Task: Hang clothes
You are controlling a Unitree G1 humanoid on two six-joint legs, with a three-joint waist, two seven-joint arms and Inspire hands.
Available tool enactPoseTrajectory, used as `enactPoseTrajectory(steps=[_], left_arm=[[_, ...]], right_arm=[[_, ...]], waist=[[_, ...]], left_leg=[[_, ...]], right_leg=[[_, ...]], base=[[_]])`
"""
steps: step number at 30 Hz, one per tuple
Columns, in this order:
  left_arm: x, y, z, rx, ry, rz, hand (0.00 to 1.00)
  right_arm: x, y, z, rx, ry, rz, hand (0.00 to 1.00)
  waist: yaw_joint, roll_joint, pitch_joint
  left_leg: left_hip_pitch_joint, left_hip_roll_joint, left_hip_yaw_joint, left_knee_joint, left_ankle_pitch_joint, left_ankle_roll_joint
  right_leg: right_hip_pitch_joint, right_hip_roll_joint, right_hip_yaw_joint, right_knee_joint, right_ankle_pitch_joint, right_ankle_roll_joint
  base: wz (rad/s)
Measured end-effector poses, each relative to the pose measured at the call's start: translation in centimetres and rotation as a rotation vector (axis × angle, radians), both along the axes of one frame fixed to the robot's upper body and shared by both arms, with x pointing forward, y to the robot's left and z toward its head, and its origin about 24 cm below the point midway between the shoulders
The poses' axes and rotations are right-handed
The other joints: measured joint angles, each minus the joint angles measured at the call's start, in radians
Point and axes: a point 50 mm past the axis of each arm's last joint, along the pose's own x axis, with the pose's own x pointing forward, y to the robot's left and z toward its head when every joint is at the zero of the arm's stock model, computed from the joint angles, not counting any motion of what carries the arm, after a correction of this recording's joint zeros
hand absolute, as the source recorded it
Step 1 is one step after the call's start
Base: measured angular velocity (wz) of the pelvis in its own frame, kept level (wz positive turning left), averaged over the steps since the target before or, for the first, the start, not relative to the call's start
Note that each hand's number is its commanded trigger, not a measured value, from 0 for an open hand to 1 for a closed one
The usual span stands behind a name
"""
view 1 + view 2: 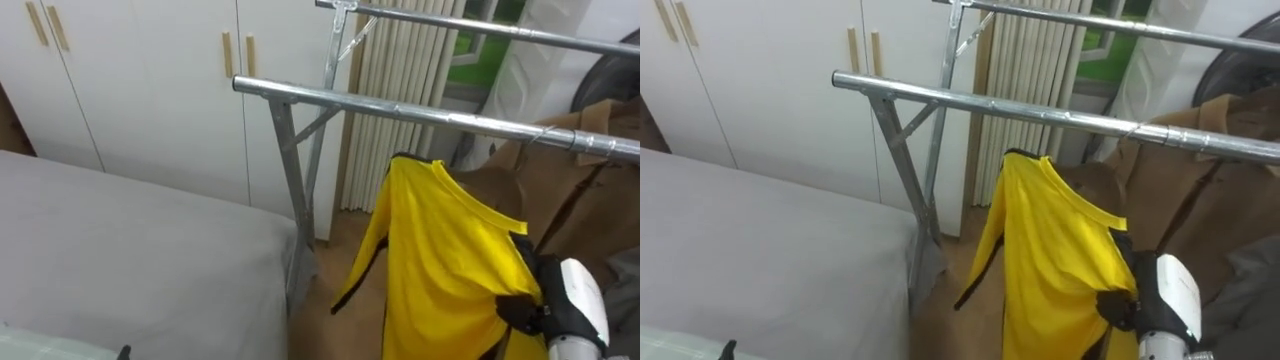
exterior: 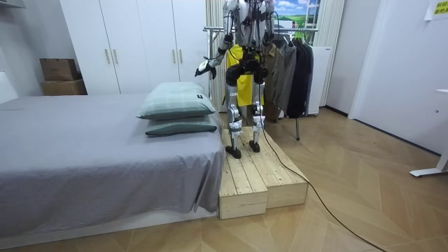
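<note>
One garment | right hand against yellow shirt | below rail

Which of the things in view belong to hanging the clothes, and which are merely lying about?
For the job: yellow shirt, up by the right hand; metal rail of the clothes rack; brown coat already hung there.
Lying about: bed; pillows; white wardrobe; cardboard boxes.

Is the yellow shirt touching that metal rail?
Apart. The left eye view shows the yellow shirt's top below the metal rail, with a clear gap between them.
</note>
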Motion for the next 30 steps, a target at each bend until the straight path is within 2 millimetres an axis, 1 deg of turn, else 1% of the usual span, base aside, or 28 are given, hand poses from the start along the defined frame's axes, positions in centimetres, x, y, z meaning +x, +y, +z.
enactPoseTrajectory(steps=[1, 3, 6, 7, 8, 9, 11, 12, 13, 15, 16, 19, 20, 23, 26, 28, 30], left_arm=[[0.1, 0.0, 0.1, -0.005, -0.001, -0.007, 0.0], [0.3, 0.0, 0.1, -0.012, 0.007, -0.015, 0.0], [0.2, 0.0, 0.1, -0.013, 0.017, -0.014, 0.0], [0.4, 0.1, 0.3, -0.011, 0.011, -0.013, 0.0], [0.7, 0.1, 0.6, -0.011, -0.003, -0.012, 0.0], [0.8, 0.1, 0.8, -0.011, -0.012, -0.013, 0.0], [1.1, 0.1, 1.2, -0.01, -0.03, -0.011, 0.0], [1.1, 0.2, 1.2, -0.009, -0.028, -0.008, 0.0], [0.9, 0.3, 1.1, -0.004, -0.019, -0.003, 0.0], [0.3, 0.4, 0.8, -0.001, 0.003, 0.006, 0.0], [-0.2, 0.5, 0.6, -0.001, 0.017, 0.01, 0.0], [-1.0, 0.7, 0.3, -0.001, 0.039, 0.022, 0.0], [-1.1, 0.8, 0.3, 0.001, 0.04, 0.029, 0.0], [-1.1, 0.9, 0.3, 0.002, 0.04, 0.033, 0.0], [-1.1, 0.7, 0.2, 0.001, 0.04, 0.03, 0.0], [-1.2, 0.7, 0.2, 0.008, 0.034, 0.039, 0.0], [-1.2, 0.8, 0.3, 0.022, 0.022, 0.053, 0.0]], right_arm=[[0.2, 0.3, 0.3, 0.015, -0.013, 0.008, 0.0], [0.5, 0.8, 0.9, 0.049, -0.037, 0.021, 0.0], [0.6, 0.7, 1.2, 0.206, -0.057, -0.006, 0.0], [0.7, 0.6, 1.3, 0.293, -0.069, -0.028, 0.0], [0.6, 0.6, 1.1, 0.381, -0.073, -0.046, 0.0], [0.6, 0.6, 1.0, 0.418, -0.07, -0.049, 0.0], [0.5, 0.6, 0.7, 0.558, -0.068, -0.058, 0.0], [0.5, 0.7, 0.6, 0.582, -0.064, -0.057, 0.0], [0.2, 0.6, 0.1, 0.622, -0.051, -0.065, 0.0], [-0.1, 0.5, -0.5, 0.669, -0.038, -0.071, 0.0], [-0.3, 0.4, -0.9, 0.69, -0.023, -0.069, 0.0], [-0.8, 0.0, -1.4, 0.701, -0.009, -0.064, 0.0], [-1.1, -0.1, -1.9, 0.705, 0.008, -0.069, 0.0], [-1.3, -0.1, -2.0, 0.724, 0.017, -0.057, 0.0], [-1.6, 0.0, -2.6, 0.777, 0.026, -0.067, 0.0], [-2.0, 0.2, -3.2, 0.85, 0.028, -0.079, 0.0], [-2.1, 0.5, -3.5, 0.908, 0.021, -0.068, 0.0]], waist=[[0.01, 0.001, 0.0006], [0.01, 0.004, 0.0034], [0.008, 0.004, 0.0037], [0.006, 0.005, 0.0038], [0.005, 0.005, 0.0037], [0.005, 0.005, 0.0037], [0.007, 0.01, 0.0023], [0.006, 0.011, 0.0029], [0.003, 0.013, -0.0002], [0.001, 0.015, -0.0022], [0.0, 0.015, -0.0067], [-0.004, 0.014, -0.0072], [-0.004, 0.014, -0.0075], [-0.005, 0.009, -0.0109], [-0.005, 0.009, -0.0108], [-0.006, 0.012, -0.0095], [-0.007, 0.013, -0.0094]], left_leg=[[0.0, 0.002, 0.014, -0.001, 0.0, 0.0], [-0.003, 0.002, 0.015, -0.006, 0.0, 0.0], [-0.004, 0.002, 0.014, -0.009, 0.0, 0.0], [-0.006, 0.002, 0.012, -0.011, 0.0, 0.0], [-0.005, 0.002, 0.007, -0.013, 0.0, 0.0], [-0.005, 0.002, 0.004, -0.013, 0.0, 0.0], [-0.002, 0.002, -0.007, -0.015, 0.0, 0.0], [0.001, 0.002, -0.01, -0.015, 0.0, 0.0], [0.008, 0.001, -0.019, -0.015, 0.0, 0.0], [0.021, 0.001, -0.018, -0.015, 0.0, 0.0], [0.023, 0.002, -0.019, -0.015, 0.0, 0.0], [0.035, 0.001, -0.021, -0.015, 0.0, 0.0], [0.039, 0.001, -0.021, -0.015, 0.0, 0.0], [0.039, 0.003, -0.02, -0.015, 0.0, 0.0], [0.04, 0.003, -0.023, -0.015, 0.0, 0.0], [0.052, 0.002, -0.035, -0.014, 0.0, 0.0], [0.052, 0.002, -0.035, -0.014, 0.0, 0.0]], right_leg=[[-0.012, 0.0, 0.013, 0.01, 0.0, 0.0], [-0.013, 0.0, 0.017, 0.009, 0.0, 0.0], [-0.013, 0.0, 0.017, 0.008, 0.0, 0.0], [-0.013, -0.001, 0.012, 0.008, 0.0, 0.0], [-0.011, -0.001, 0.007, 0.007, 0.0, 0.0], [-0.009, -0.001, 0.006, 0.007, 0.0, 0.0], [-0.004, -0.001, 0.006, 0.006, 0.0, 0.0], [0.001, -0.001, 0.006, 0.005, 0.0, 0.0], [0.012, -0.002, 0.004, 0.005, 0.0, 0.0], [0.026, -0.002, 0.001, 0.005, 0.0, 0.0], [0.03, -0.002, -0.004, 0.004, 0.0, 0.0], [0.046, -0.002, -0.006, -0.006, 0.0, 0.0], [0.053, -0.002, -0.008, -0.012, 0.0, 0.0], [0.052, -0.001, -0.018, -0.012, 0.0, 0.0], [0.057, 0.0, -0.019, -0.013, 0.0, 0.0], [0.072, 0.0, -0.021, -0.012, 0.0, 0.0], [0.073, -0.002, -0.022, -0.012, 0.0, 0.001]], base=[[-0.3], [-0.13], [0.01], [0.09], [0.13], [0.13], [0.12], [0.16], [0.18], [0.17], [0.12], [0.08], [0.04], [0.0], [0.05], [0.15], [0.07]])
